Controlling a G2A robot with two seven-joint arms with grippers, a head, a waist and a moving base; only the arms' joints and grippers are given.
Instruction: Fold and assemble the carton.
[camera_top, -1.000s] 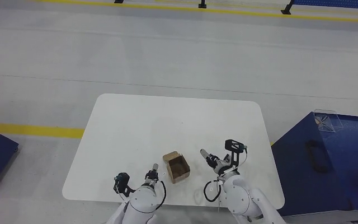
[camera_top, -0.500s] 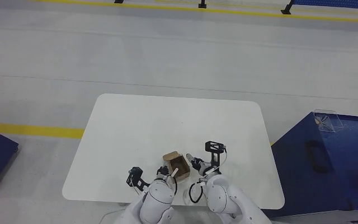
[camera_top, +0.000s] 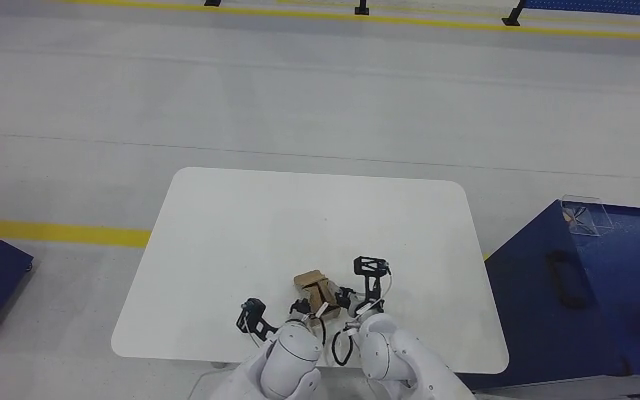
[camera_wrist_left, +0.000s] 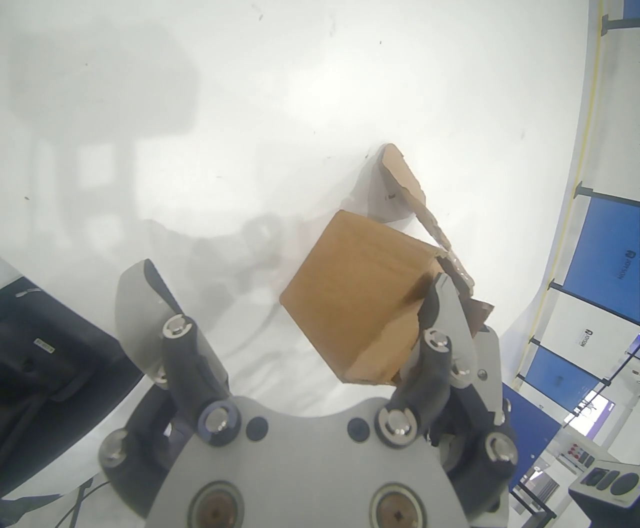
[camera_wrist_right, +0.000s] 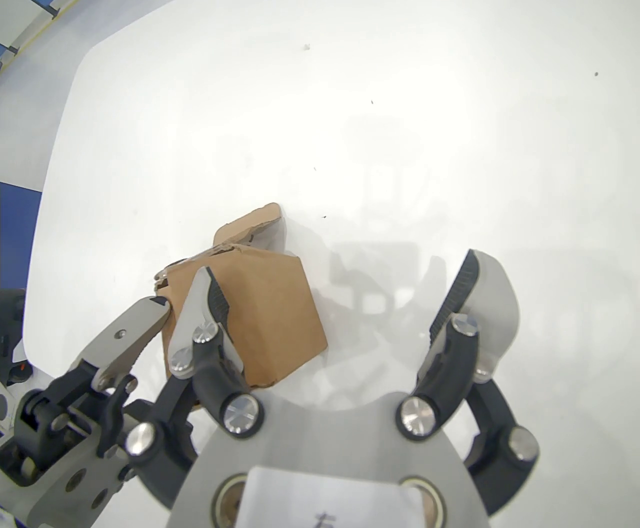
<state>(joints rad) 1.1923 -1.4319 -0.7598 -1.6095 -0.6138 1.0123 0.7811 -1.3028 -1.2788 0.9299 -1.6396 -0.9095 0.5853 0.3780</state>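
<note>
Both arms have closed in on the carton (camera_top: 312, 287) over the last second. At the earlier mark each stood well apart from it, one to either side. Now both are at it, by the front edge of the bench (camera_top: 300, 210). Carton has barely shifted. Its open inside, plain from above a second ago, is now partly covered.

Bench: white top, rounded corners, a few dark specks visible in the wrist views.

Carton: small, brown cardboard, near the bench's front edge and roughly midway along it, between the two arms. One flap (camera_wrist_left: 400, 185) stands up on the side away from the robot, with a ragged edge. Cannot tell whether the carton sits flat or tipped.

Left claw (camera_wrist_left: 289, 276): released, spread wide, gripping nothing. One of its fingers (camera_wrist_left: 445, 310) touches the carton's upper edge at a corner. The other hangs over bare bench, apart from the carton.

Right claw (camera_wrist_right: 342, 285): also released and spread wide. One of its fingers (camera_wrist_right: 207, 300) lies against a side wall of the carton, and the other is well clear of it. A finger of the left claw meets the same corner of the carton just beside it.
</note>
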